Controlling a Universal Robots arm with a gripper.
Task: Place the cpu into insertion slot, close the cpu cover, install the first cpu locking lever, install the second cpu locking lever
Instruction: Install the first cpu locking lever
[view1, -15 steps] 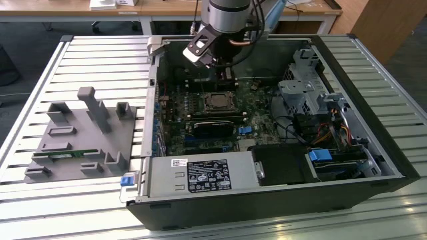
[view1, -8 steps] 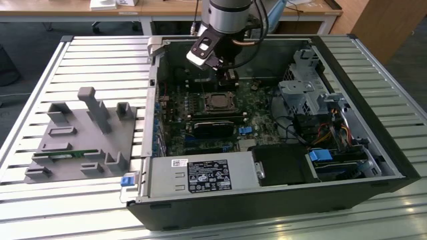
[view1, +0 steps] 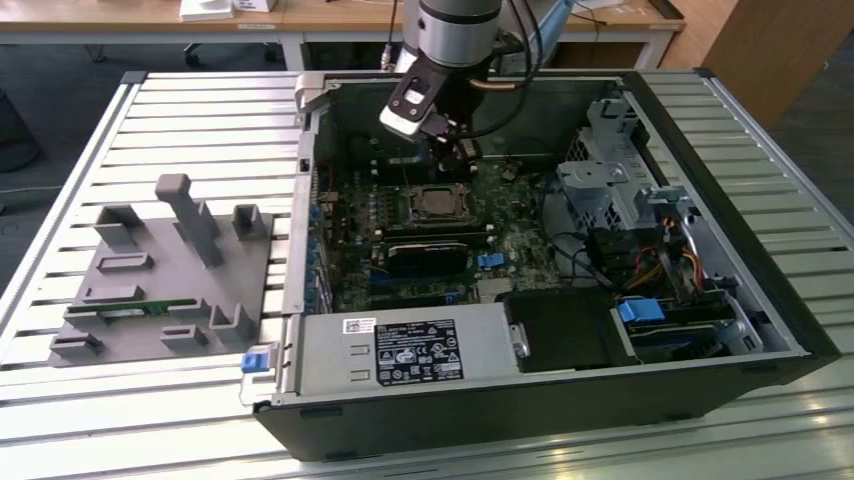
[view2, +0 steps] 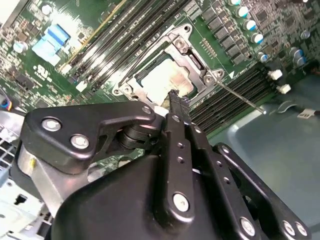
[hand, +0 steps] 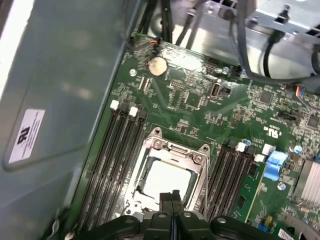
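The hand (hand: 170, 197), fingers pinched together and empty, hovers over the cpu (hand: 167, 177), seemingly seated under the cpu cover (hand: 200, 172). That thin, stiff frame likely takes pressing at its edge.

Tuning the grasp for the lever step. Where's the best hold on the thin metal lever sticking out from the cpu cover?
Probably near its free tip. The lever is a thin bare rod, pinned at the cpu cover corner and slanting out over the memory slots. Come from above, pinching across it.
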